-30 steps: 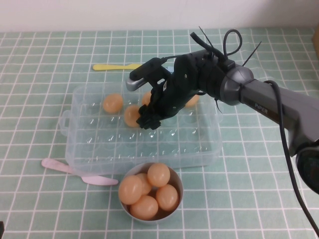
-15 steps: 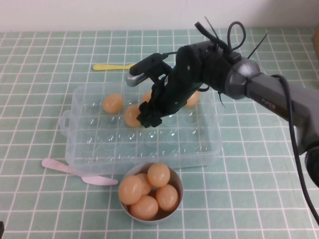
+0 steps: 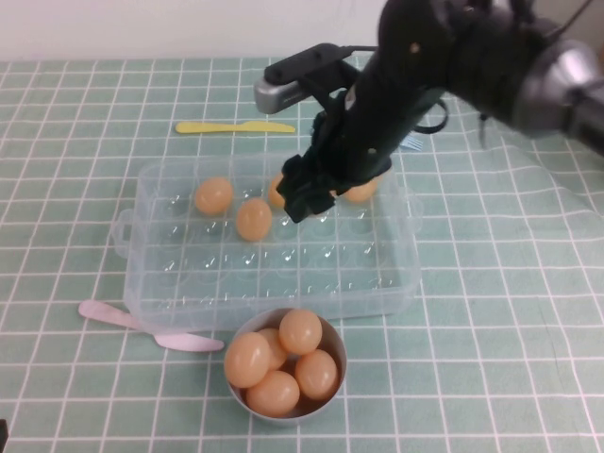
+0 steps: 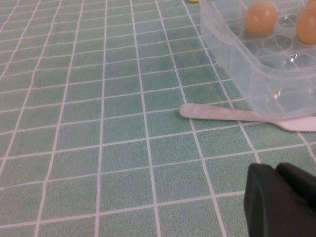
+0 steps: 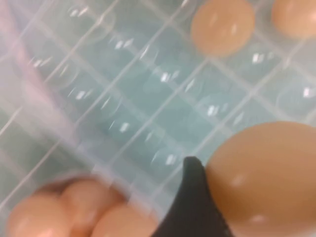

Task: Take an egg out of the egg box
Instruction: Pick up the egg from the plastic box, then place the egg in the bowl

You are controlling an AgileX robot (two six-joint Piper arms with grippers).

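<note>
Left gripper: only a black corner showing in its wrist view, low over green tiled cloth, off the high view but for a sliver; opening impossible to judge.

Pink spatula at egg box's near-left corner, middle tucked under the wall.

Egg box mid-table, clear, dimpled floor. Two loose eggs inside toward far-left; two more half hidden behind the arm.

Yellow knife beyond the box.

Grey bowl against near wall, heaped with eggs.

Right gripper over the box's far-middle, fingers spread around the egg; finger pressed against shell. Egg in high view concealed by the black hand.
</note>
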